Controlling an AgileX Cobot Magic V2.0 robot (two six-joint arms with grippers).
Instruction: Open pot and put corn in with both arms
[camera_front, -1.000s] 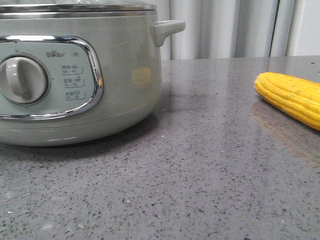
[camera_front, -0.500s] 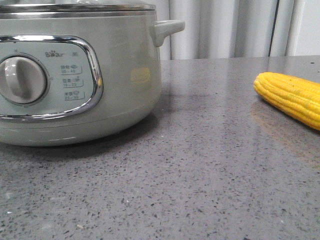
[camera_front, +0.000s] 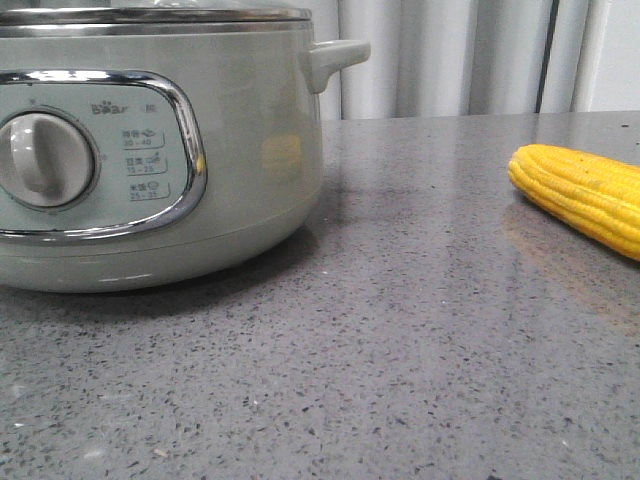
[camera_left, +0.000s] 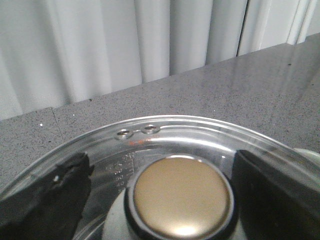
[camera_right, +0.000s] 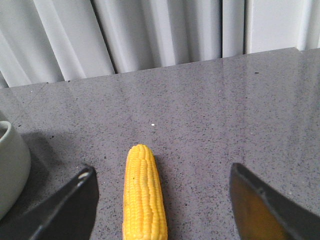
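Note:
The pale grey-green pot (camera_front: 240, 160) stands at the left of the front view with its glass lid (camera_front: 150, 14) on. In the left wrist view my left gripper (camera_left: 165, 195) is open just above the lid (camera_left: 200, 132), one black finger on each side of the round golden lid knob (camera_left: 181, 196), with gaps to it. The yellow corn (camera_front: 585, 195) lies on the counter at the right. In the right wrist view my right gripper (camera_right: 165, 205) is open above the corn (camera_right: 144, 195), which lies lengthwise between the fingers, nearer one of them. Neither gripper shows in the front view.
The grey speckled counter (camera_front: 400, 330) runs to white curtains (camera_front: 440, 55) at the back. The pot's side handle (camera_front: 335, 58) sticks out toward the corn. The pot's wall (camera_right: 9, 170) shows at the edge of the right wrist view.

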